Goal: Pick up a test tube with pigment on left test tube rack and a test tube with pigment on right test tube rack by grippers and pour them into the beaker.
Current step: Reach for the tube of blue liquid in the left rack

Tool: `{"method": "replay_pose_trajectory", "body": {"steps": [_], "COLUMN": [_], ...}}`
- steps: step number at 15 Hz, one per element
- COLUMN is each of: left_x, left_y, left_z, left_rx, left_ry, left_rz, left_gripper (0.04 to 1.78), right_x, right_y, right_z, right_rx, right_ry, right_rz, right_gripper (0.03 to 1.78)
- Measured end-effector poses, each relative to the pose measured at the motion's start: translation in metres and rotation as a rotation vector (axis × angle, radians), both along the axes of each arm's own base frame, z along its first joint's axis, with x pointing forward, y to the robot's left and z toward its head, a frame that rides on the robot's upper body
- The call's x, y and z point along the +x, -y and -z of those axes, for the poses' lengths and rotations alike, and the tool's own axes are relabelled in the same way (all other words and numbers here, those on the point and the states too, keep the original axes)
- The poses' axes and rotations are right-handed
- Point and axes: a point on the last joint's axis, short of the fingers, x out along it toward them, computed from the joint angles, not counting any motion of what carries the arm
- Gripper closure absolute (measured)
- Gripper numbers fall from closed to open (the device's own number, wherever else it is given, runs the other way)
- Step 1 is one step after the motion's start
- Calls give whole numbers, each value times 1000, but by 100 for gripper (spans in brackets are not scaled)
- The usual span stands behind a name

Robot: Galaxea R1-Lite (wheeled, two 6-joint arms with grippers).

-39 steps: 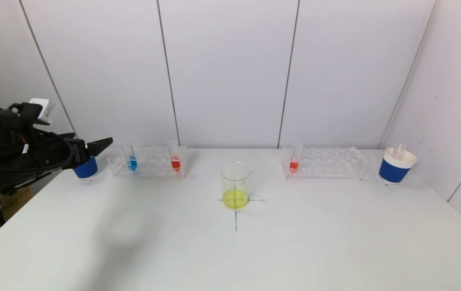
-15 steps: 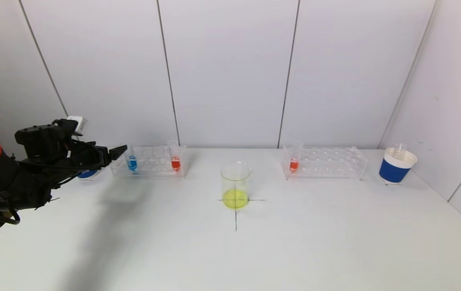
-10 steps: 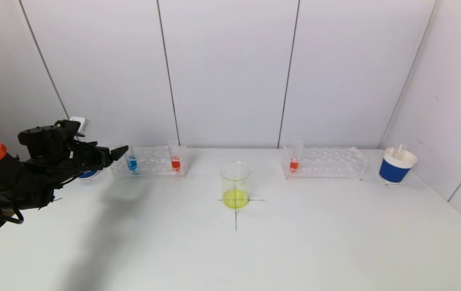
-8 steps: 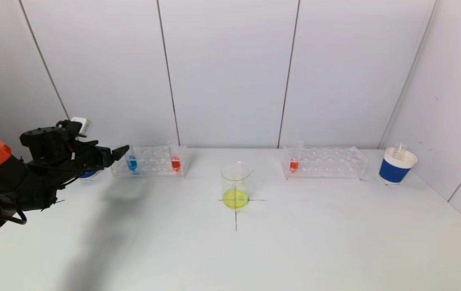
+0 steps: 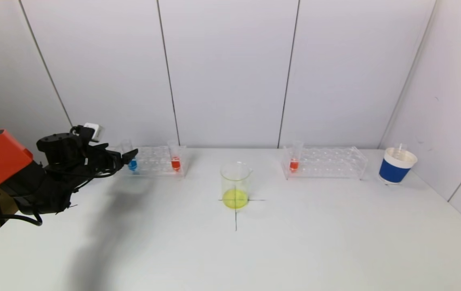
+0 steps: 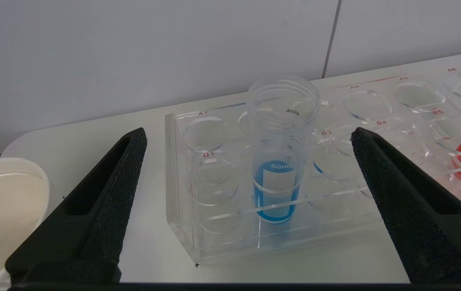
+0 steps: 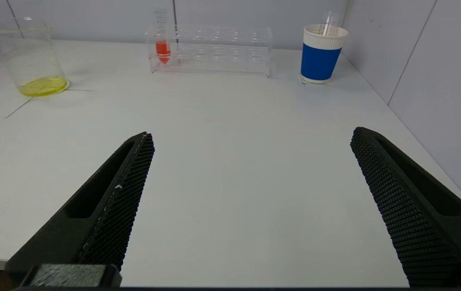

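The left test tube rack (image 5: 154, 161) holds a tube of blue pigment (image 5: 132, 164) and a tube of red pigment (image 5: 175, 163). My left gripper (image 5: 131, 157) is open at the rack's left end. In the left wrist view the blue tube (image 6: 278, 178) stands upright just beyond and between the spread fingers of the left gripper (image 6: 248, 135), untouched. The right rack (image 5: 331, 162) holds one red tube (image 5: 294, 164). The beaker (image 5: 235, 185), with yellow liquid, stands at the table's centre. My right gripper (image 7: 252, 135) hangs open over bare table, out of the head view.
A blue-and-white paper cup (image 5: 396, 166) with an empty tube in it stands at the far right. Another cup (image 6: 4, 202) sits left of the left rack (image 6: 230, 246). A black cross is marked under the beaker. Walls close off the back and right.
My left arm has moved right toward the left rack, bringing its open fingers up to the blue tube. The right side has not changed.
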Motion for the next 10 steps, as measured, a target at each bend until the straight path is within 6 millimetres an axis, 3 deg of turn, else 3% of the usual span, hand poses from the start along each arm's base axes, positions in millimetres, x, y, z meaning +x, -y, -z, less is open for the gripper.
{"method": "replay_pose_trajectory", "body": {"steps": [10], "left_x": [7], "left_y": [-1], "left_z": [5], "left_rx": [0], "left_ry": [3], "left_rz": [-5], "left_gripper": [6], "right_x": [0], "right_y": [0], "right_z": [0], "right_rx": [0], "right_ry": [0], "right_rz": [0], "right_gripper": [4]}}
